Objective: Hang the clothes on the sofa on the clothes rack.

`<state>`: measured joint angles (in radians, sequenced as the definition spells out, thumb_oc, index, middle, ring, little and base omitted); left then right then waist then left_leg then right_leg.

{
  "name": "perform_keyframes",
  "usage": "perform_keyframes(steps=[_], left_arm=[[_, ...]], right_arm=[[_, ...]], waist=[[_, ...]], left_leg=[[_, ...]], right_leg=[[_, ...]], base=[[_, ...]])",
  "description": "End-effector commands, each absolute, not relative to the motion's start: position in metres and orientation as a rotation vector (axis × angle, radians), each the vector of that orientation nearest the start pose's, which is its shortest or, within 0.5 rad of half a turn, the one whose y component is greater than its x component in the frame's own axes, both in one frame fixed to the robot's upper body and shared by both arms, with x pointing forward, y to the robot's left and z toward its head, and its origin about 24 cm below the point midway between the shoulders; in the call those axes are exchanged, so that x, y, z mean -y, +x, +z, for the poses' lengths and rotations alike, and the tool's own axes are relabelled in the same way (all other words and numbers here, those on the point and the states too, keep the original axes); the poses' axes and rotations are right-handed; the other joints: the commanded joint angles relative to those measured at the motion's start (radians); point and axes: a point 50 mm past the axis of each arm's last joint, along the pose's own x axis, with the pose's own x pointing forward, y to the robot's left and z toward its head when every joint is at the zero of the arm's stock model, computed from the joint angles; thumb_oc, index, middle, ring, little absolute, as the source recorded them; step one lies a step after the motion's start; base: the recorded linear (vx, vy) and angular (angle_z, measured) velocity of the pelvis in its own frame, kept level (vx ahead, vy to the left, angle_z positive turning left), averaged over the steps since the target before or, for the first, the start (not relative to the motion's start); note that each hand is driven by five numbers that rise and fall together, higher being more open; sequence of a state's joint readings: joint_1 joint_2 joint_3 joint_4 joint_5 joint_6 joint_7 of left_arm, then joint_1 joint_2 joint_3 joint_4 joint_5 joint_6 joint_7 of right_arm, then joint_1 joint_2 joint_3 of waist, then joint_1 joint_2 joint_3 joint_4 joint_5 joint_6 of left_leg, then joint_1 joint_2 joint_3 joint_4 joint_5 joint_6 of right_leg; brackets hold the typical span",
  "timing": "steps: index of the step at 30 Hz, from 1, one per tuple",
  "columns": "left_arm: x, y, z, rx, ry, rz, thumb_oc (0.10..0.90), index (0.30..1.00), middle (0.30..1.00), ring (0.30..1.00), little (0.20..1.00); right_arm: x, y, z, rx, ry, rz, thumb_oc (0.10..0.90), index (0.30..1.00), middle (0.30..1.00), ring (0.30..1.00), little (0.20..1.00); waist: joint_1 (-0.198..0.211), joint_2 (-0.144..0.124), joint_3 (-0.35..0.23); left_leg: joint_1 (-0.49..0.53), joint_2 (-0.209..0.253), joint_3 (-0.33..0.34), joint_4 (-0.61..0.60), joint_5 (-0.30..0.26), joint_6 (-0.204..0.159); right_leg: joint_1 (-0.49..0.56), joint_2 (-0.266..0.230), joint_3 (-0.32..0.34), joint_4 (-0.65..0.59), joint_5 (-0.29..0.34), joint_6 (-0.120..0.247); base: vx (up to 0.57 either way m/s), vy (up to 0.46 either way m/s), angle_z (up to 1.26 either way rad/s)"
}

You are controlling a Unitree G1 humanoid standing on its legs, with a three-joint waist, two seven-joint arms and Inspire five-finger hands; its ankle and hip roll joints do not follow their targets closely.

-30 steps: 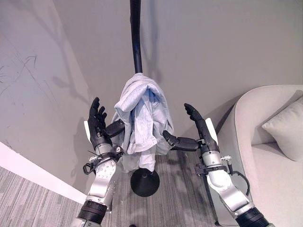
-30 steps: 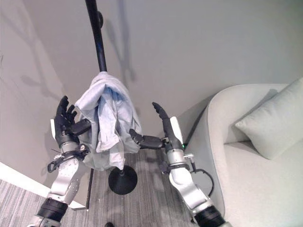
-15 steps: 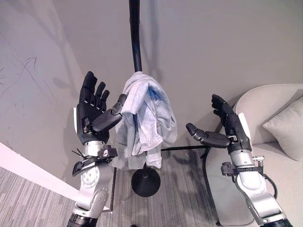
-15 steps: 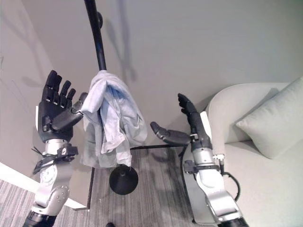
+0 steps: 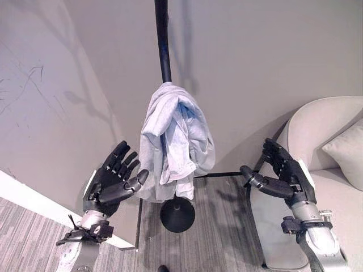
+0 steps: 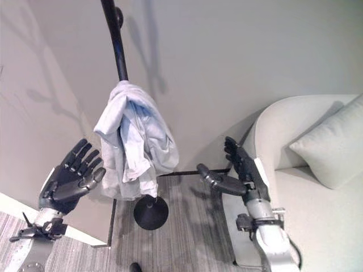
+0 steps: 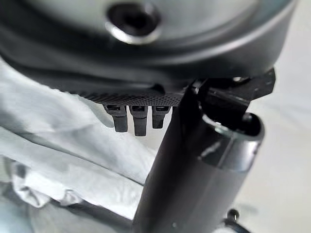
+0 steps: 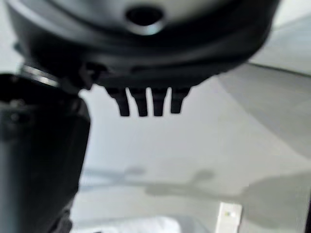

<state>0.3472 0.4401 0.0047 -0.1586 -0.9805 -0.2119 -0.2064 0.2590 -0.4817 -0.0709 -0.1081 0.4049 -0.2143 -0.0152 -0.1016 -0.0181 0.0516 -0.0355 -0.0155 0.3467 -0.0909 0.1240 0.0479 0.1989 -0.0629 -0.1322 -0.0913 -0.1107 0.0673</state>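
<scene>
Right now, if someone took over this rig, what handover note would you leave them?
Left hand: open, holding nothing, beside the garment.
Right hand: open, holding nothing, between the rack and the sofa.
Light blue garment: bunched and draped on the black clothes rack, clear of both hands.
Done: garment is on the rack.
Left: check it sits securely; the visible part of the sofa holds a cushion.

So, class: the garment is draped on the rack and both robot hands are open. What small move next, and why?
Probably lower both arms clear: the pale blue garment hangs on the rack pole, and the left robot hand and right robot hand are open, apart from it.
</scene>
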Motion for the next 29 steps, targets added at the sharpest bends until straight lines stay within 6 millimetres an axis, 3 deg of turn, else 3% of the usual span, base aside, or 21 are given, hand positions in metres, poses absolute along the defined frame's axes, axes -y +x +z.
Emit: perform_keyframes(steps=[1, 3, 4, 7, 8, 11, 13, 15, 19, 20, 21, 22, 23, 25, 29], left_arm=[[-0.266, 0.197, 0.068, 0.316, -0.541, 0.031, 0.800, 0.900, 0.900, 0.900, 0.900], [-0.271, 0.197, 0.044, 0.233, -0.541, 0.110, 0.800, 0.900, 0.900, 0.900, 0.900], [-0.271, 0.197, 0.044, 0.234, -0.541, 0.109, 0.800, 0.900, 0.900, 0.900, 0.900], [-0.270, 0.194, 0.004, 0.069, -0.554, 0.189, 0.800, 0.900, 0.900, 0.900, 0.900], [-0.270, 0.194, 0.004, 0.069, -0.554, 0.188, 0.800, 0.900, 0.900, 0.900, 0.900], [-0.257, 0.167, -0.073, -0.235, -0.732, 0.360, 0.800, 0.900, 0.900, 0.900, 0.900], [-0.251, 0.152, -0.098, -0.355, -0.778, 0.431, 0.800, 0.900, 0.900, 0.900, 0.900], [-0.249, 0.143, -0.110, -0.413, -0.799, 0.468, 0.800, 0.900, 0.900, 0.900, 0.900], [-0.233, 0.104, -0.147, -0.680, -0.816, 0.579, 0.800, 0.900, 0.900, 0.900, 0.900], [-0.226, 0.085, -0.158, -0.803, -0.777, 0.599, 0.800, 0.900, 0.900, 0.900, 0.900], [-0.224, 0.080, -0.161, -0.852, -0.740, 0.603, 0.800, 0.900, 0.900, 0.900, 0.900], [-0.224, 0.081, -0.161, -0.851, -0.740, 0.602, 0.800, 0.900, 0.900, 0.900, 0.900], [-0.223, 0.075, -0.164, -0.921, -0.677, 0.595, 0.800, 0.900, 0.900, 0.900, 0.900], [-0.220, 0.074, -0.166, -0.993, -0.591, 0.569, 0.800, 0.900, 0.900, 0.900, 0.900], [-0.217, 0.091, -0.164, -1.019, -0.443, 0.477, 0.800, 0.900, 0.900, 0.900, 0.900]], right_arm=[[0.269, 0.208, 0.093, 0.332, 0.072, -0.122, 0.800, 0.900, 0.900, 0.900, 0.900], [0.271, 0.208, 0.074, 0.284, 0.204, -0.150, 0.800, 0.900, 0.900, 0.900, 0.900], [0.272, 0.208, 0.074, 0.285, 0.205, -0.149, 0.800, 0.900, 0.900, 0.900, 0.900], [0.274, 0.208, 0.044, 0.219, 0.413, -0.202, 0.800, 0.900, 0.900, 0.900, 0.900], [0.274, 0.208, 0.044, 0.219, 0.413, -0.202, 0.800, 0.900, 0.900, 0.900, 0.900], [0.270, 0.196, -0.013, 0.106, 0.741, -0.368, 0.800, 0.900, 0.900, 0.900, 0.900], [0.267, 0.191, -0.032, 0.049, 0.824, -0.434, 0.800, 0.900, 0.900, 0.900, 0.900], [0.265, 0.188, -0.043, 0.014, 0.861, -0.470, 0.800, 0.900, 0.900, 0.900, 0.900], [0.251, 0.165, -0.095, -0.222, 0.988, -0.634, 0.800, 0.900, 0.900, 0.900, 0.900], [0.242, 0.143, -0.123, -0.386, 1.029, -0.741, 0.800, 0.900, 0.900, 0.900, 0.900], [0.237, 0.130, -0.135, -0.471, 1.040, -0.789, 0.800, 0.900, 0.900, 0.900, 0.900], [0.237, 0.131, -0.135, -0.468, 1.041, -0.787, 0.800, 0.900, 0.900, 0.900, 0.900], [0.231, 0.107, -0.151, -0.603, 1.035, -0.865, 0.800, 0.900, 0.900, 0.900, 0.900], [0.224, 0.083, -0.165, -0.784, 1.013, -0.946, 0.800, 0.900, 0.900, 0.900, 0.900], [0.214, 0.057, -0.173, -0.983, 0.931, -0.970, 0.800, 0.900, 0.900, 0.900, 0.900]], waist=[[0.009, -0.016, -0.064], [0.011, -0.017, -0.063], [0.011, -0.017, -0.062], [0.011, -0.017, -0.059], [0.011, -0.017, -0.058], [0.006, -0.015, -0.061], [0.003, -0.013, -0.061], [0.001, -0.012, -0.060], [-0.002, -0.007, -0.058], [-0.003, -0.006, -0.058], [-0.004, -0.005, -0.058], [-0.003, -0.005, -0.056], [-0.004, -0.005, -0.058], [-0.003, -0.006, -0.059], [-0.005, -0.009, -0.054]], left_leg=[[0.150, 0.052, 0.017, 0.004, -0.162, -0.081], [0.151, 0.053, 0.017, 0.004, -0.162, -0.082], [0.151, 0.053, 0.017, 0.004, -0.162, -0.082], [0.152, 0.053, 0.018, 0.004, -0.161, -0.083], [0.152, 0.053, 0.018, 0.004, -0.161, -0.083], [0.158, 0.052, 0.020, 0.004, -0.163, -0.084], [0.161, 0.051, 0.022, 0.004, -0.164, -0.085], [0.162, 0.051, 0.022, 0.004, -0.165, -0.085], [0.166, 0.049, 0.024, 0.004, -0.166, -0.086], [0.166, 0.048, 0.023, 0.004, -0.166, -0.087], [0.167, 0.047, 0.023, 0.004, -0.166, -0.088], [0.167, 0.047, 0.023, 0.004, -0.166, -0.088], [0.168, 0.046, 0.023, 0.004, -0.166, -0.089], [0.166, 0.046, 0.022, 0.004, -0.168, -0.090], [0.157, 0.048, 0.020, 0.004, -0.165, -0.091]], right_leg=[[-0.072, 0.020, -0.040, 0.004, 0.078, 0.034], [-0.073, 0.022, -0.041, 0.004, 0.077, 0.031], [-0.073, 0.022, -0.041, 0.004, 0.077, 0.031], [-0.073, 0.023, -0.042, 0.004, 0.076, 0.029], [-0.073, 0.023, -0.042, 0.004, 0.076, 0.029], [-0.071, 0.026, -0.044, 0.004, 0.071, 0.026], [-0.070, 0.027, -0.044, 0.004, 0.071, 0.025], [-0.069, 0.027, -0.042, 0.004, 0.071, 0.025], [-0.070, 0.028, -0.038, 0.009, 0.069, 0.024], [-0.071, 0.028, -0.036, 0.010, 0.068, 0.022], [-0.071, 0.029, -0.035, 0.011, 0.067, 0.020], [-0.072, 0.029, -0.034, 0.011, 0.066, 0.020], [-0.071, 0.029, -0.035, 0.011, 0.066, 0.020], [-0.070, 0.030, -0.035, 0.010, 0.066, 0.018], [-0.077, 0.030, -0.039, 0.008, 0.069, 0.017]], base=[[0.00, 0.000, 0.00], [0.00, 0.000, 0.00], [0.01, -0.006, 0.03], [0.00, -0.002, 0.01], [0.00, 0.000, 0.00], [0.05, -0.014, 0.01], [0.02, -0.003, 0.01], [0.00, 0.000, 0.00], [0.04, 0.006, -0.03], [0.06, 0.017, -0.03], [0.05, 0.013, -0.02], [0.04, 0.005, -0.02], [0.04, 0.001, -0.01], [0.06, -0.002, 0.01], [0.02, -0.003, 0.00]])
